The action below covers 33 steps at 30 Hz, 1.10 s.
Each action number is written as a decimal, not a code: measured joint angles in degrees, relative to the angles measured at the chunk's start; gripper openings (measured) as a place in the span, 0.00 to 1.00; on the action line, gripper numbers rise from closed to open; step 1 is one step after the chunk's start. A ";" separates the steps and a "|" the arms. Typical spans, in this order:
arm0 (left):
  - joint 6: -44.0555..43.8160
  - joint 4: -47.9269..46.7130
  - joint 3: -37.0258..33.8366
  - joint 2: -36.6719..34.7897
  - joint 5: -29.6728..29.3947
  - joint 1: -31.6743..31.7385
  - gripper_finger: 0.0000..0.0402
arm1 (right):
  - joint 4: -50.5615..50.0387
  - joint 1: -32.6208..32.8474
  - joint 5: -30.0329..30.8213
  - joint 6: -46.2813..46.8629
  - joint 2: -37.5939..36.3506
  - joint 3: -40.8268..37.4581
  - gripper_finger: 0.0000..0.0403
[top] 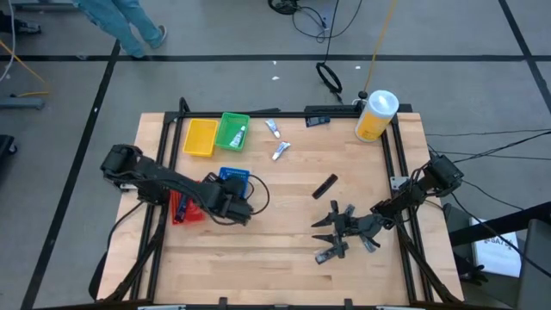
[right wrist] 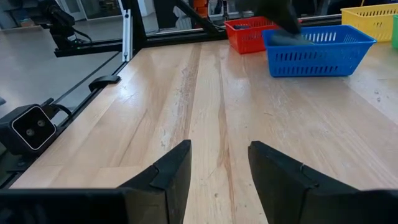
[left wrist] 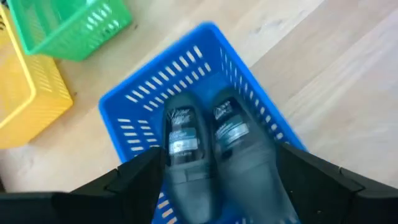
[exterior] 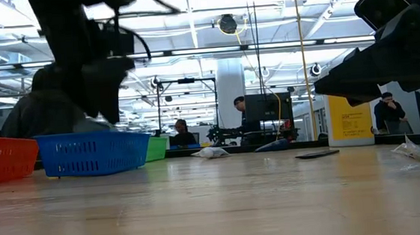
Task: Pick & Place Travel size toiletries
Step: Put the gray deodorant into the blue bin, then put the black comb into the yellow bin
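We see the left claw [left wrist: 214, 186] spread apart directly above the blue basket [left wrist: 205, 56], where two dark oblong toiletry bottles [left wrist: 205, 146] lie side by side just beneath its fingers, long axes running along them. The right claw [right wrist: 217, 171], half apart and holding nothing, hovers over a dark flat piece, with another just beyond it. Blur hides whether the bottles touch the left fingers.

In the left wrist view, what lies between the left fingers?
Two dark toiletries lie side by side in the blue tray, below the open left gripper; neither is gripped.
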 joint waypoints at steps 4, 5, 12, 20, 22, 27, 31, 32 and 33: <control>1.15 0.03 0.00 -5.31 -1.67 -1.18 0.74 | 0.00 0.00 -0.01 0.00 0.00 0.00 0.39; 1.11 0.01 0.00 -6.24 -2.34 -1.45 0.73 | 0.00 0.00 0.00 0.00 0.00 -0.02 0.39; -0.80 6.79 -5.82 -8.03 -7.88 -2.89 0.59 | -0.13 0.00 0.17 0.30 0.00 -0.01 0.39; 20.10 56.28 -22.11 -7.90 -9.82 -6.51 0.45 | -12.55 0.35 8.99 2.05 -6.31 -0.06 0.40; 27.35 68.11 -24.38 -7.25 -7.92 -7.32 0.42 | -22.95 1.00 8.97 4.38 -12.57 -0.04 0.41; 38.21 81.37 -25.79 -6.08 -3.81 -8.63 0.38 | -53.35 2.24 4.57 19.53 -31.39 -0.02 0.42; 39.72 82.35 -25.86 -5.89 -3.67 -8.62 0.35 | -71.14 1.95 6.05 30.46 -41.14 -0.04 0.39; 39.73 82.43 -25.86 -5.89 -3.69 -8.53 0.35 | -73.24 1.56 8.88 31.62 -42.06 -0.04 0.38; 39.78 82.45 -25.86 -5.89 -3.69 -8.45 0.34 | -75.11 0.81 11.94 32.13 -42.57 -0.04 0.37</control>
